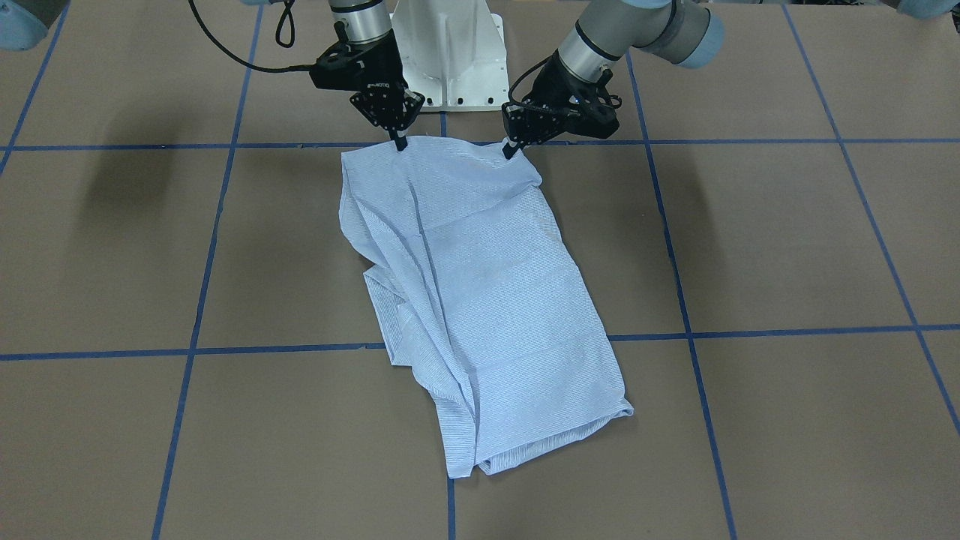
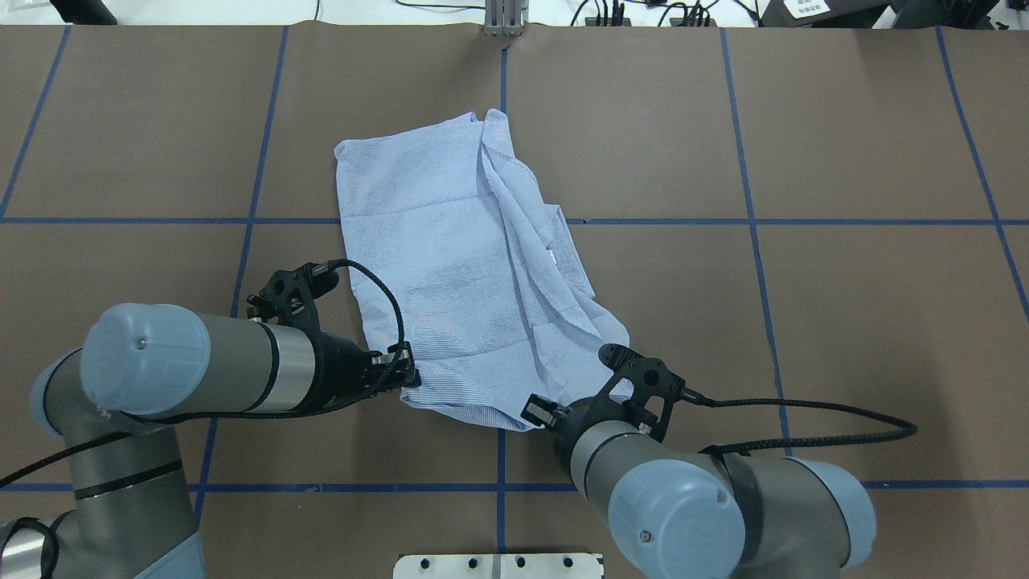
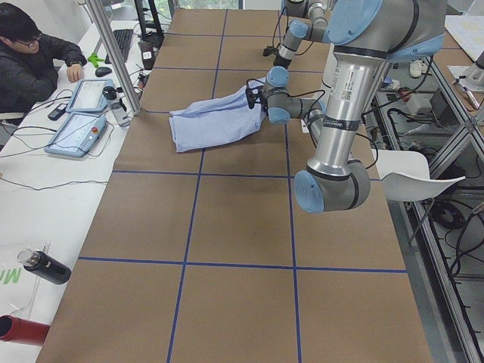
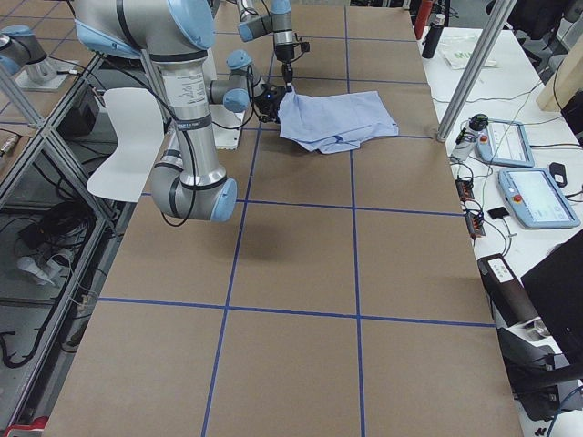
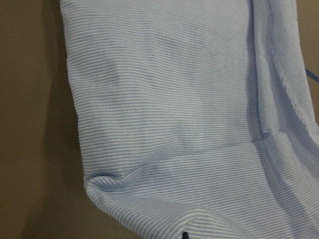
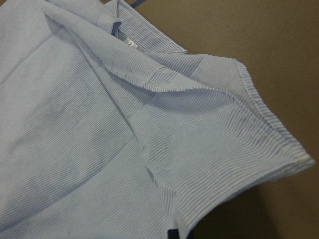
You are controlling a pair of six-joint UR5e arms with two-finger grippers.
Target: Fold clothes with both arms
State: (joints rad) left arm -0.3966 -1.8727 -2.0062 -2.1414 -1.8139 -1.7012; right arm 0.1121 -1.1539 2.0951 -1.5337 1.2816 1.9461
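Observation:
The light blue-and-white striped shirt (image 1: 480, 300) lies on the brown table as a long, roughly folded strip running away from the robot. Its collar and small white neck label (image 6: 130, 43) show along the rumpled side. My left gripper (image 1: 511, 150) is shut on one corner of the strip's near end. At the other near corner, my right gripper (image 1: 400, 142) is shut on the cloth. In the overhead view the left gripper (image 2: 410, 376) and right gripper (image 2: 555, 412) stand at the shirt's (image 2: 450, 265) near edge. Both wrist views are filled with striped cloth (image 5: 174, 124).
The white pedestal base (image 1: 448, 52) stands just behind the grippers. Blue tape lines (image 1: 525, 341) divide the brown table into squares. A person (image 3: 34, 57) sits at a side bench with control tablets (image 3: 76, 128). An aluminium post (image 3: 113, 53) stands near the shirt's far end.

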